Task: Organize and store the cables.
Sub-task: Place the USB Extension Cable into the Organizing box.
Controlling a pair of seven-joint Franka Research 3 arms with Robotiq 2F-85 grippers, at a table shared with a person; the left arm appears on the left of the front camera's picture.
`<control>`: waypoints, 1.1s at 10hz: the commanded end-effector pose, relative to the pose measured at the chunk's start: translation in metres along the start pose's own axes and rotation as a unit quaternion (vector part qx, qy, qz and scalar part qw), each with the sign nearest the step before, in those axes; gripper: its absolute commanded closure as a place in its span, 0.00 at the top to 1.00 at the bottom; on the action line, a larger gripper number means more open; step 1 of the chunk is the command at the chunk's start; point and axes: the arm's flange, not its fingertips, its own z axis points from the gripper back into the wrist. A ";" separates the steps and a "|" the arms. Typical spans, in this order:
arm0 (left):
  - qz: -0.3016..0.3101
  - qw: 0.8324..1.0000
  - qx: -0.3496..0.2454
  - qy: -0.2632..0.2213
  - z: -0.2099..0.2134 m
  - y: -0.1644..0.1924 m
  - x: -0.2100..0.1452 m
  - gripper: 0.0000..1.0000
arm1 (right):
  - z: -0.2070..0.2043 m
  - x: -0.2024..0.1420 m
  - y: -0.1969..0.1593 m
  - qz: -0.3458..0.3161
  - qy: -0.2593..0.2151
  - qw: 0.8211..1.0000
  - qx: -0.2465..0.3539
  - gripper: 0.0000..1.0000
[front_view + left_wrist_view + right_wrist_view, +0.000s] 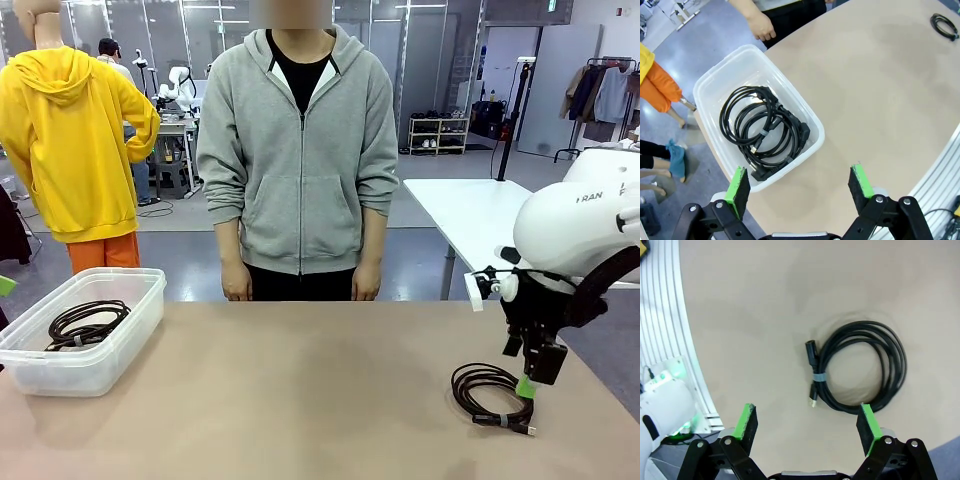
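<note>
One coiled black cable (490, 395) lies on the tan table at the front right, held by a small grey band, its plug ends at the coil's side. My right gripper (527, 390) hovers just above its right edge. In the right wrist view that gripper (806, 420) is open, with the coil (824, 377) ahead of the fingers and partly between them. A few more cables (762, 132) lie coiled in a clear plastic bin (710, 85). My left gripper (799, 182) hangs open above the bin's near corner, holding nothing.
The bin (138, 290) stands at the table's left side. A person in a grey hoodie stands at the far edge, hands (236, 290) hanging by the table. The table's ribbed metal edge (660, 315) runs beside the right gripper.
</note>
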 end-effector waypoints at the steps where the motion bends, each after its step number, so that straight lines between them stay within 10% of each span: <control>1: 0.009 1.000 0.000 0.005 0.001 -0.002 0.000 1.00 | -0.020 -0.002 0.000 -0.016 -0.015 0.999 0.025 1.00; 11: 0.009 1.000 0.000 0.005 0.001 -0.002 0.000 1.00 | -0.111 -0.017 -0.030 -0.063 0.011 0.998 0.028 1.00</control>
